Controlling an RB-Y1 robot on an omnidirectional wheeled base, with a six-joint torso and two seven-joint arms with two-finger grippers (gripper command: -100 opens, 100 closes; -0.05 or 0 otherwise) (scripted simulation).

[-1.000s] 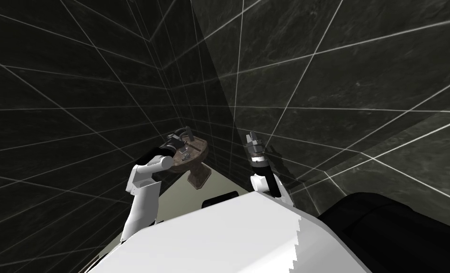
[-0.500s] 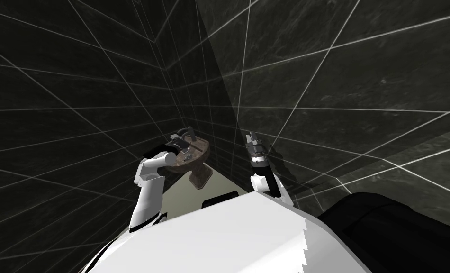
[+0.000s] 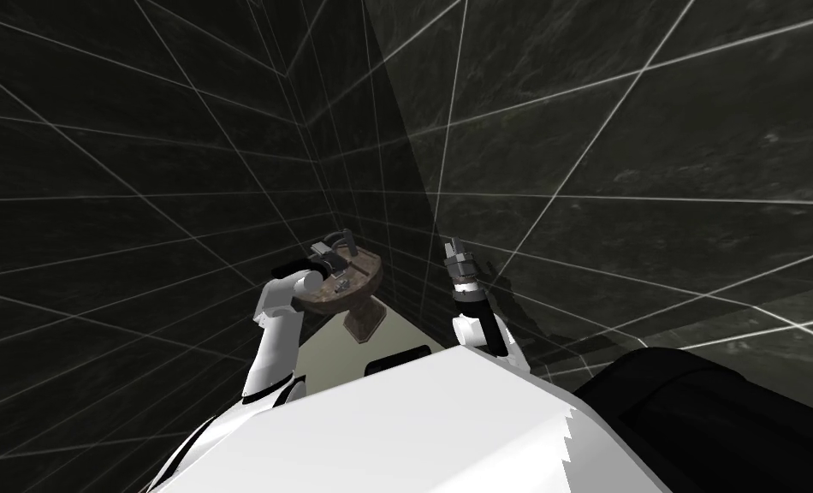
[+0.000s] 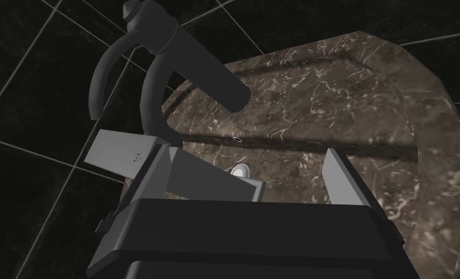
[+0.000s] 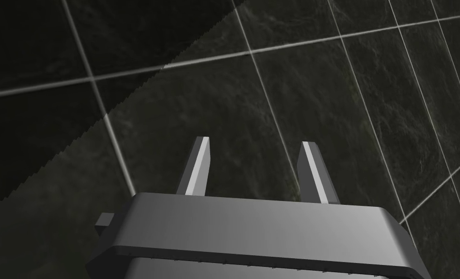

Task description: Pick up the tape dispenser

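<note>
A grey, wedge-shaped tape dispenser lies on the brown marbled sink at the foot of the dark grey faucet. My left gripper is open over the basin. The wedge sits just inside one of its fingers, and a flat grey part sticks out past that finger. The other finger stands free over the basin. In the head view the left gripper is at the rim of the sink, close to the faucet.
The sink stands on a pedestal in a corner of dark tiled walls, over a pale floor. My right gripper points up at the wall, open and holding nothing, right of the sink. A black bulk lies low right.
My left arm has drawn in toward the sink, its elbow swinging right and up. The hand stays at the sink's rim. My head view has shifted slightly.
</note>
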